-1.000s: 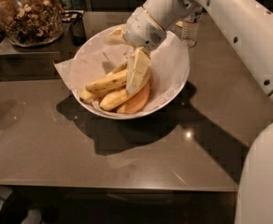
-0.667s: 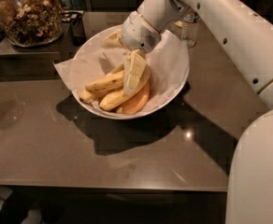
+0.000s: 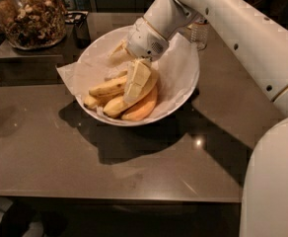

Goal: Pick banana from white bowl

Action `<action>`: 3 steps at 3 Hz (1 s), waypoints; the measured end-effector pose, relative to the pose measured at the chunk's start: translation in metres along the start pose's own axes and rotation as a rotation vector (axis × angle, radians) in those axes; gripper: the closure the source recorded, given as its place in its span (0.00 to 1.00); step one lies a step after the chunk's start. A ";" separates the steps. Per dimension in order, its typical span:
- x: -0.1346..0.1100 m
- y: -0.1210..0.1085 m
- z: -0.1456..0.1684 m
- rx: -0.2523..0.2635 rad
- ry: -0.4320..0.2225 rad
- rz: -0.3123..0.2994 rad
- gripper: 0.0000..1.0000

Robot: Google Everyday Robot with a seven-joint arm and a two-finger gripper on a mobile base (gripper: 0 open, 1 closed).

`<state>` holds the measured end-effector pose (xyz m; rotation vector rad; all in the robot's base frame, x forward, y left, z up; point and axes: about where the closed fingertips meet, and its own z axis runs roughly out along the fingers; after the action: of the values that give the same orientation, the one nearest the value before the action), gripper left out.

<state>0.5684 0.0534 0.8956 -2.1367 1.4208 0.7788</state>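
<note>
Up front, plain brown desk (image 3: 60, 172), then the white bowl (image 3: 183, 102) on it, crinkled paper (image 3: 176, 65) lining it and the bananas (image 3: 107, 89) heaped low inside, kept together by the sloping sides. Right on that heap, the gripper (image 3: 136, 80), angled steeply down from the arm (image 3: 242, 28) to line up along the topmost fruit; not yet clamped; closing or holding still, cannot tell. Farther back, a water bottle (image 3: 199, 33) just behind the rim and a glass jar (image 3: 30, 16) well off left, neither in the way; only neighbouring bananas, an orange-coloured fruit and paper crowding the lift.
</note>
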 end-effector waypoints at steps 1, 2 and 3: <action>0.000 0.000 0.000 0.000 0.000 0.000 0.51; 0.000 0.000 0.000 0.000 0.000 0.000 0.74; 0.000 0.000 0.000 0.000 0.000 0.000 0.97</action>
<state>0.5685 0.0534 0.8956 -2.1365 1.4207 0.7788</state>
